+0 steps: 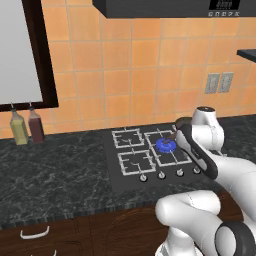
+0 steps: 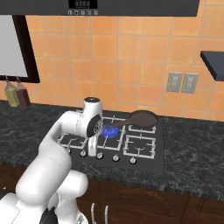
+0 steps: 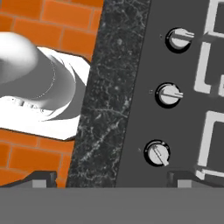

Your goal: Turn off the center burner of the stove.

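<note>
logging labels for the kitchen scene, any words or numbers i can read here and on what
No text can be read.
Black range hood panel: small pale display marks, too blurred to read.
Round silver stove knobs: plain pointer ridges, no markings.
Two bottles by the window: no legible label.

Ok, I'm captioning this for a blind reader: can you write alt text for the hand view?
Three round silver knobs sit in a row on the flat black stove, with pale grey grates beside them. The pincer shows two dark fingertips set wide apart, touching nothing. A strip of dark marbled counter runs alongside, then orange brick floor.
</note>
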Available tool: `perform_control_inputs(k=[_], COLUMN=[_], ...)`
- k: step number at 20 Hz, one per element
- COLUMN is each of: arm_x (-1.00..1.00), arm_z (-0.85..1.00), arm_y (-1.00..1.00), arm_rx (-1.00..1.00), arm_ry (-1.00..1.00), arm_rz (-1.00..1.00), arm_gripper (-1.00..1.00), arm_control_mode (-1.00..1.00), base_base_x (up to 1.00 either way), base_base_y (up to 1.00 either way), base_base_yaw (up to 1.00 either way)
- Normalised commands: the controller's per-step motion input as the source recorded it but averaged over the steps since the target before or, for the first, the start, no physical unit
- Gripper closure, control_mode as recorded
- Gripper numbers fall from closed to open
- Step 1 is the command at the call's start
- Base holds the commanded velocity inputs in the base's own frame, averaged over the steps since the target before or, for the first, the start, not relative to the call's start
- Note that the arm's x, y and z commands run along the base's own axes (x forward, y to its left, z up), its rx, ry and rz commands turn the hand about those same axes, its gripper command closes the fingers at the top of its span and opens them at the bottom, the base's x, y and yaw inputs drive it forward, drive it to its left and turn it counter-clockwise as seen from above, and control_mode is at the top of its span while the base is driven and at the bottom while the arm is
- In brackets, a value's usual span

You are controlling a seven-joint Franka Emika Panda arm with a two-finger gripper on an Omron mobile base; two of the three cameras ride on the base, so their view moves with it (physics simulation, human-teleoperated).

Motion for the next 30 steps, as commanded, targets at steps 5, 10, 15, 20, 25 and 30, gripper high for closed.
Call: perform_control_inputs(k=[5,10,15,20,25,30], arm_x=[0.00,0.01,0.19,0.18,0.12,0.10], arm_z=[-0.18,-0.02,-0.14,-0.25,-0.18,-0.15], arm_y=[0.00,0.00,0.00,0.00,0.00,0.00], arm_rx=[0.00,0.00,0.00,0.00,0.00,0.00], arm_ry=[0.00,0.00,0.00,0.00,0.00,0.00], arm_rz=[0.21,0.09,0.06,0.04,0.02,0.03], arm_gripper=[-1.00,-1.00,-1.00,-1.00,-1.00,-1.00], arm_control_mode=[-1.00,-1.00,-1.00,-1.00,-1.00,-1.00], base_base_x=[0.00,0.00,0.00,0.00,0.00,0.00], base_base_y=[0.00,0.00,0.00,0.00,0.00,0.00], base_base_yaw=[0.00,0.00,0.00,0.00,0.00,0.00])
